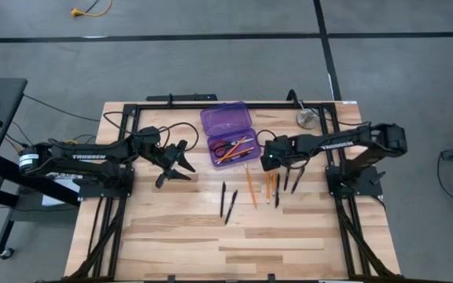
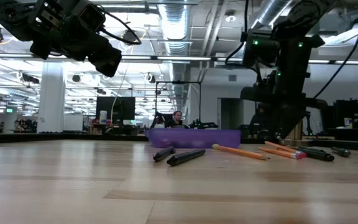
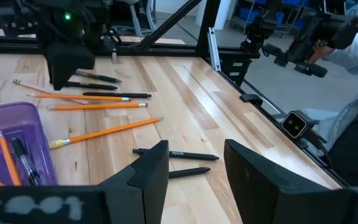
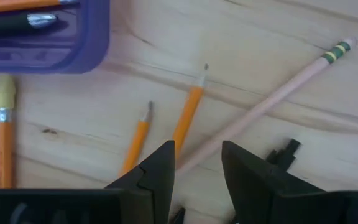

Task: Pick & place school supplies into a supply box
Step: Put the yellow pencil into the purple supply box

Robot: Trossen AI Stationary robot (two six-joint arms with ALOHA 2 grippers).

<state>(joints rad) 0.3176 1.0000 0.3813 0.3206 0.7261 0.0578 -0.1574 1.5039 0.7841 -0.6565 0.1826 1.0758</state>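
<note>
The purple supply box (image 1: 226, 134) lies open at the table's far middle, with red-handled scissors, pencils and a pen in its tray (image 3: 11, 143). On the wood nearer than the box lie several orange pencils (image 1: 251, 185) (image 4: 188, 115), two black pens (image 1: 227, 203) (image 3: 179, 155) and more dark pens (image 1: 291, 179). My right gripper (image 4: 197, 165) (image 1: 276, 167) hovers open just above the pencil tips to the right of the box, touching nothing. My left gripper (image 3: 194, 168) (image 1: 175, 165) is open, raised left of the box.
A small round grey metal disc (image 1: 307, 119) sits near the far right corner. A black frame (image 1: 132, 118) runs along the table's edges. Bare wood stretches across the near half (image 1: 234, 244). A person sits in the room beyond the table (image 2: 177, 117).
</note>
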